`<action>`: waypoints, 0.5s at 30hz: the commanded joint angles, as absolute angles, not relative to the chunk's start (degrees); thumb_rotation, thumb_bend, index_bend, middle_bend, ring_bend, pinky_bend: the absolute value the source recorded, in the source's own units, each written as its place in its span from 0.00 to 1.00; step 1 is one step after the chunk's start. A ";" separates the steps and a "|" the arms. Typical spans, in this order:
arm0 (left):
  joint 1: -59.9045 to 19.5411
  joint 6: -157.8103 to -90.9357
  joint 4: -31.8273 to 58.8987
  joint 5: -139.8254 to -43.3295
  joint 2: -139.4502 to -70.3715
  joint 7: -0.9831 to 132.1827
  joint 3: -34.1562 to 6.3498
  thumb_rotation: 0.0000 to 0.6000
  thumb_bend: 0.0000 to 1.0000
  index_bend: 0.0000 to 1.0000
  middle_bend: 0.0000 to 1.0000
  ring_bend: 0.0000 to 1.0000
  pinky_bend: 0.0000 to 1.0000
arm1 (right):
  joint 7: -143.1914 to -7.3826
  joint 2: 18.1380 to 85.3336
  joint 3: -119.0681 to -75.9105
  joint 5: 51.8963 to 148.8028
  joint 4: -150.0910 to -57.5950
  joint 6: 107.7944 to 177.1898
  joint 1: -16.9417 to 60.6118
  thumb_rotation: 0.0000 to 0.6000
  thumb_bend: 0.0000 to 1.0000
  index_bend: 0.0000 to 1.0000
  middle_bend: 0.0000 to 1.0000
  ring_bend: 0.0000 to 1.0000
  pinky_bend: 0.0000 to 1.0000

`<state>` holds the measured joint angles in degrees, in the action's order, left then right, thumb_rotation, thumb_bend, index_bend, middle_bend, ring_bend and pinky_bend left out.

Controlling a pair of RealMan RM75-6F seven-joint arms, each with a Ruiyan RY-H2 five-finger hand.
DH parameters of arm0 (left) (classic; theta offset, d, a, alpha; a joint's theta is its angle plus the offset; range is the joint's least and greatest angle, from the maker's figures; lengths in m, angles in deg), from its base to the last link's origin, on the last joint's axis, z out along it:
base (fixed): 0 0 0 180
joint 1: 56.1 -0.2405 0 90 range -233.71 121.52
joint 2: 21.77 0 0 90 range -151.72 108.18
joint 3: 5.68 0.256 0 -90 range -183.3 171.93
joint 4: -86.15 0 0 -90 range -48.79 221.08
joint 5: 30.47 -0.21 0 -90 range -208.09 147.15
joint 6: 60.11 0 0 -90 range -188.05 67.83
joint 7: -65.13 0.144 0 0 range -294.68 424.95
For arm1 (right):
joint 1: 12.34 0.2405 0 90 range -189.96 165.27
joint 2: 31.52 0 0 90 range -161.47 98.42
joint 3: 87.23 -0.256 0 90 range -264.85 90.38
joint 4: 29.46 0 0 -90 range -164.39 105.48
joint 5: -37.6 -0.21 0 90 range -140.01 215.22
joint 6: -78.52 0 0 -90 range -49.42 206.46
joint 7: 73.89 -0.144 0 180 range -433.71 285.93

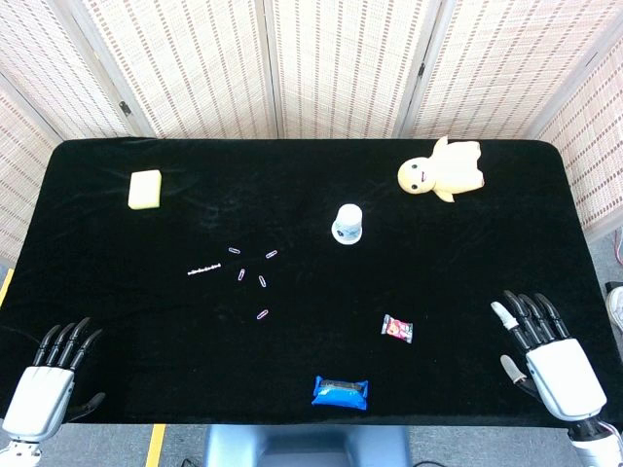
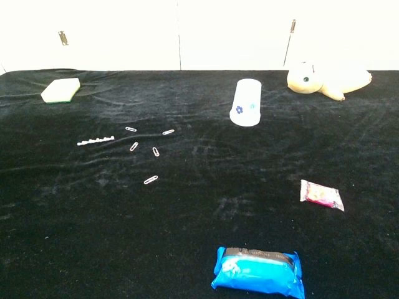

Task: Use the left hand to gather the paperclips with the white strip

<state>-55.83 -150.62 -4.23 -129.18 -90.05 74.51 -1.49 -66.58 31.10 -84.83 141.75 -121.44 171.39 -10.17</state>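
A short white strip (image 1: 202, 269) (image 2: 95, 141) lies flat on the black table (image 1: 117, 292), left of centre. Several small paperclips (image 1: 252, 277) (image 2: 149, 149) are scattered just right of it, one of them (image 1: 262, 313) (image 2: 150, 179) nearer the front. My left hand (image 1: 54, 372) hovers at the front left corner with its fingers spread, well apart from the strip, holding nothing. At the front right corner my right hand (image 1: 542, 350) hovers open and holds nothing. Neither hand shows in the chest view.
A yellow sponge (image 1: 145, 189) sits at the back left. A white cup (image 1: 348, 223) stands near the middle, a yellow plush toy (image 1: 441, 169) at the back right. A small pink candy packet (image 1: 397, 328) and a blue packet (image 1: 341, 392) lie toward the front.
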 commanded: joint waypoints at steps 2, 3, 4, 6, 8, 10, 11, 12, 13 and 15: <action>-55.75 -150.58 -4.26 -129.20 -90.04 74.59 -1.53 1.00 0.10 0.14 0.02 0.00 0.00 | -66.48 31.11 -84.87 141.71 -121.43 171.39 -10.19 1.00 0.36 0.00 0.00 0.00 0.00; -55.73 -150.48 -4.31 -129.09 -90.01 74.55 -1.52 1.00 0.10 0.14 0.02 0.00 0.00 | -66.49 31.13 -84.89 141.64 -121.44 171.34 -10.18 1.00 0.36 0.00 0.00 0.00 0.00; -55.71 -150.40 -4.37 -129.04 -89.97 74.43 -1.50 1.00 0.10 0.14 0.02 0.00 0.00 | -66.45 31.13 -84.87 141.62 -121.43 171.26 -10.17 1.00 0.36 0.00 0.00 0.00 0.00; -55.58 -150.38 -4.45 -129.26 -89.83 74.15 -1.45 1.00 0.10 0.14 0.02 0.00 0.00 | -66.24 31.19 -84.83 141.69 -121.42 171.24 -10.19 1.00 0.36 0.00 0.00 0.00 0.00; -55.41 -150.42 -4.42 -129.69 -89.73 73.90 -1.39 1.00 0.10 0.14 0.02 0.00 0.00 | -65.94 31.33 -84.79 141.86 -121.37 171.53 -10.37 1.00 0.36 0.00 0.00 0.00 0.00; -55.24 -150.22 -4.47 -129.97 -89.57 73.61 -1.22 1.00 0.10 0.14 0.02 0.00 0.00 | -65.85 31.42 -84.84 141.88 -121.39 171.83 -10.52 1.00 0.36 0.00 0.00 0.00 0.00; -55.18 -150.09 -4.54 -130.00 -89.47 73.41 -1.13 1.00 0.10 0.14 0.02 0.00 0.00 | -65.79 31.47 -84.91 141.80 -121.40 171.82 -10.51 1.00 0.36 0.00 0.00 0.00 0.00; -55.14 -149.99 -4.63 -129.92 -89.37 73.24 -1.11 1.00 0.10 0.14 0.04 0.00 0.00 | -65.69 31.52 -84.96 141.68 -121.41 171.62 -10.43 1.00 0.36 0.00 0.00 0.00 0.00; -55.04 -149.68 -4.86 -129.62 -89.21 73.10 -1.16 1.00 0.10 0.14 0.07 0.00 0.00 | -65.59 31.55 -85.05 141.50 -121.47 170.97 -10.11 1.00 0.36 0.00 0.00 0.00 0.00; -54.53 -148.72 -5.49 -129.03 -88.87 73.05 -1.40 1.00 0.10 0.14 0.11 0.02 0.00 | -65.79 31.50 -85.29 141.01 -121.58 169.14 -9.09 1.00 0.36 0.00 0.00 0.00 0.00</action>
<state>-54.83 -149.21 -5.13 -129.38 -89.10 73.12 -1.26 -65.71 31.50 -85.08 141.42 -121.48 170.42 -9.85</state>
